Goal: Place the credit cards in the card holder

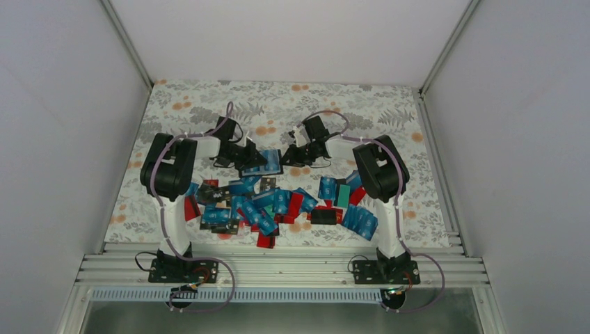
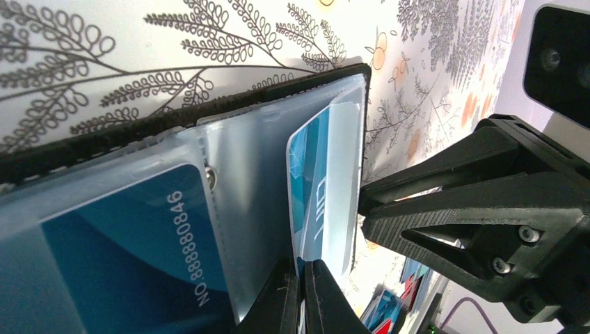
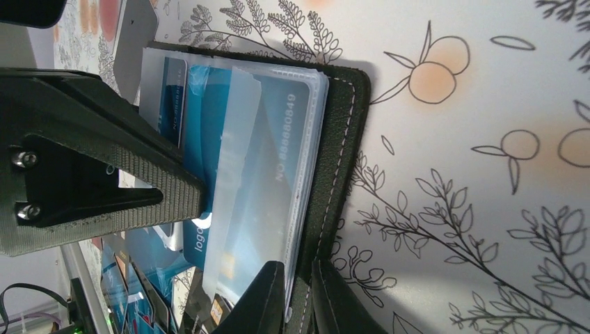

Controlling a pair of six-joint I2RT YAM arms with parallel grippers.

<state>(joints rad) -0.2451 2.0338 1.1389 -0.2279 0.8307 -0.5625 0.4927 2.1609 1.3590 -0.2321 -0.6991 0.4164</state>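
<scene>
Card [image 2: 321,188] partly in holder [image 2: 174,117], long axis running up-frame from left gripper [image 2: 300,300], pinched shut on its lower end | right gripper [image 3: 298,300] clamps holder edge.

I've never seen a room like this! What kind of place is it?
Probably a robot test booth. Plain white walls box in a table, the left arm and right arm are bolted to a metal rail, and credit cards are piled there near a card holder.
</scene>
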